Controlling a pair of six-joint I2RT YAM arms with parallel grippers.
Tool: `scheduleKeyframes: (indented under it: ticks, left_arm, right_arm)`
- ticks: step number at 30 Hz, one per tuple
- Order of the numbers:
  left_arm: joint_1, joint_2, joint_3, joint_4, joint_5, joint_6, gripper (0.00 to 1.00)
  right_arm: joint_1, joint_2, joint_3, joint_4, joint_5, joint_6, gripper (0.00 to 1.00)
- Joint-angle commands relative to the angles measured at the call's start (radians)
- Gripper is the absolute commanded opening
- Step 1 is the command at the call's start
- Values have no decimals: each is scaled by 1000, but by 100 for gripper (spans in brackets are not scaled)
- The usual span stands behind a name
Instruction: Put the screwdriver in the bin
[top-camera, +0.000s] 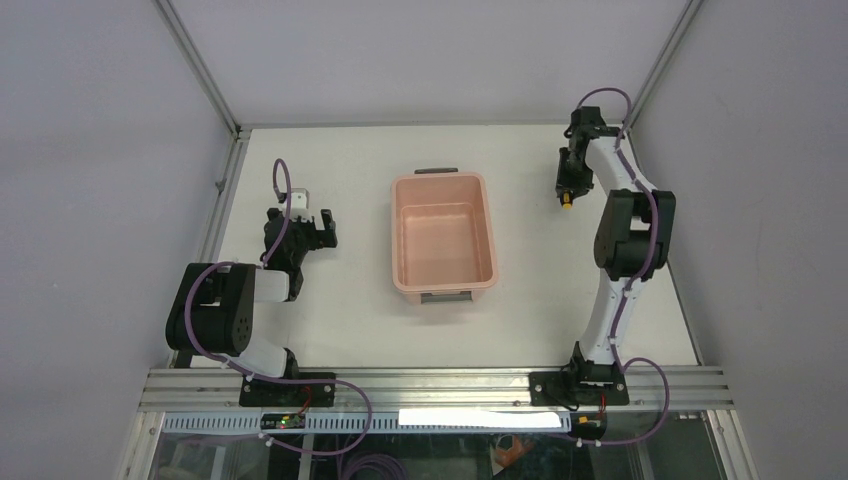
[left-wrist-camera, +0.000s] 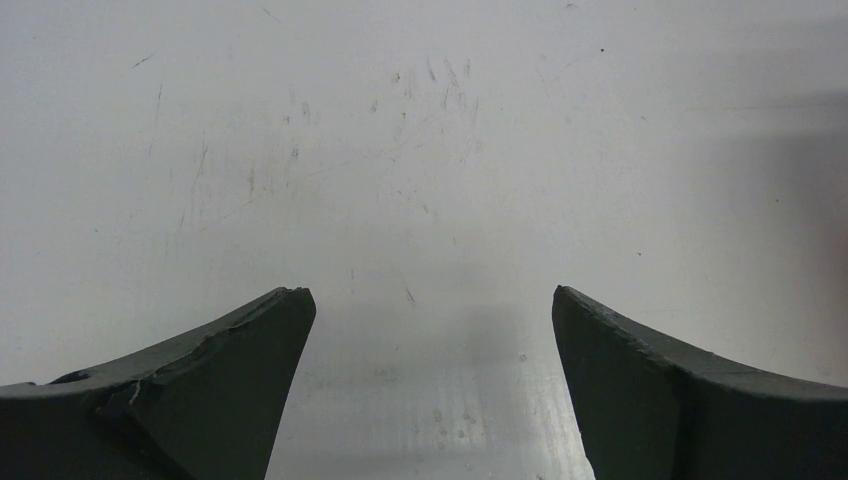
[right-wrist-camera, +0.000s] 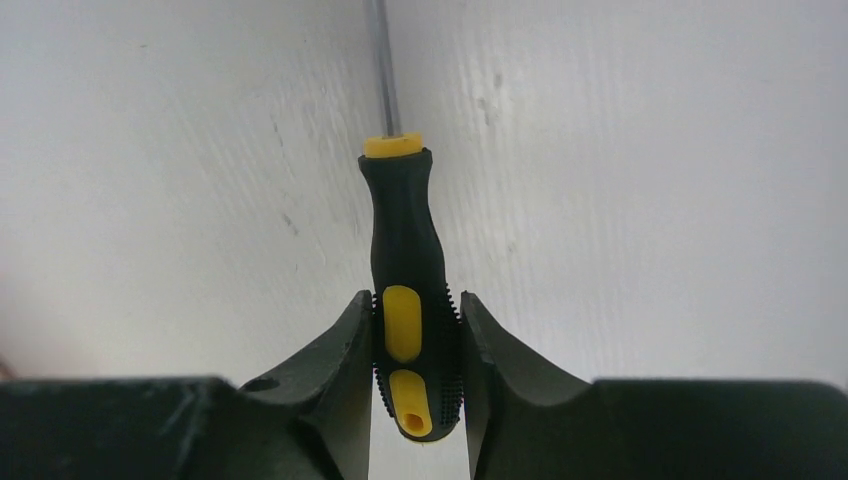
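Note:
My right gripper (right-wrist-camera: 417, 330) is shut on the screwdriver (right-wrist-camera: 405, 240), both fingers pressing the black-and-yellow handle while the thin shaft points away over the white table. From above, the right gripper (top-camera: 567, 192) hangs at the back right, with the yellow end of the screwdriver (top-camera: 567, 201) showing below it. The salmon-pink bin (top-camera: 443, 240) stands in the middle, to the left of that gripper, and looks empty. My left gripper (top-camera: 320, 228) rests open left of the bin; its fingers (left-wrist-camera: 230, 370) stand wide apart over bare table.
Metal frame rails run along the table's left and right edges (top-camera: 225, 190). White tabletop (top-camera: 530, 300) lies between the bin and the right arm's base. Grey walls close in the back and sides.

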Motion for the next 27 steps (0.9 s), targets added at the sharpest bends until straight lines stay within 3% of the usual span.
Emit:
scheduleKeyframes:
  ticks: [1, 7, 12, 18, 22, 27]
  left_arm:
    - [-6, -20, 6, 27, 9, -16, 99]
    - [-6, -20, 6, 27, 9, -16, 99]
    - [-7, -19, 6, 27, 9, -16, 99]
    - [-7, -20, 5, 27, 9, -16, 99]
    - [-7, -20, 6, 27, 9, -16, 99]
    - [-6, -20, 6, 27, 9, -16, 99]
  right_arm:
    - [20, -291, -11, -91, 73, -13, 13]
    - [185, -535, -94, -112, 75, 81, 20]
    - [459, -675, -135, -32, 78, 207, 20]
    - [721, -666, -135, 89, 129, 301, 20]
    - [824, -620, -185, 137, 245, 344, 20]
    - [904, -575, -343, 237, 284, 417, 21]
